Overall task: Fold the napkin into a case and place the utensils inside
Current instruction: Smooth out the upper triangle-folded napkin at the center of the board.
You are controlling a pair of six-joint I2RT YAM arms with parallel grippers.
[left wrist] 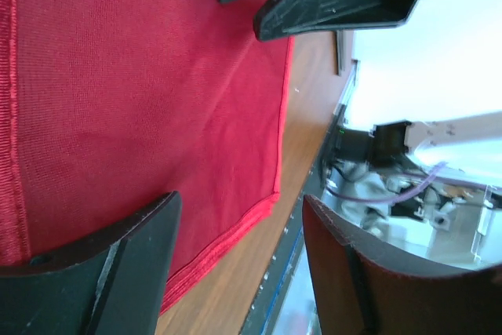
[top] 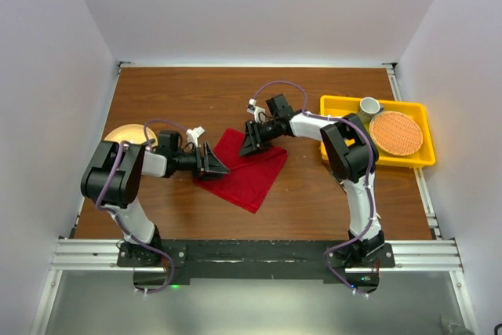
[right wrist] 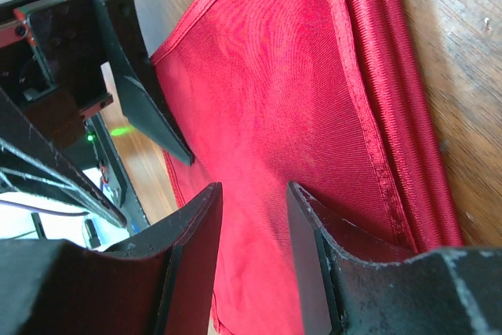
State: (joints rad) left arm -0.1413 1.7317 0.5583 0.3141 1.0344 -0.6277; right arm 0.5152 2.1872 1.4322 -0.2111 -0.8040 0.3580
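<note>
The deep-red napkin lies folded into a slanted rectangle at the table's middle, with stacked hems showing along its edges. My left gripper sits low at the napkin's left edge. Its jaws stand open over the cloth's corner and bare wood, holding nothing. My right gripper hovers at the napkin's far corner. Its fingers are apart just above the cloth, and no fabric is pinched between them. The two grippers face each other across the napkin. The utensils are mostly hidden by my right arm.
A yellow tray at the back right holds a white cup and a round orange woven mat. A tan round plate peeks out behind the left arm. White walls close in the table on three sides.
</note>
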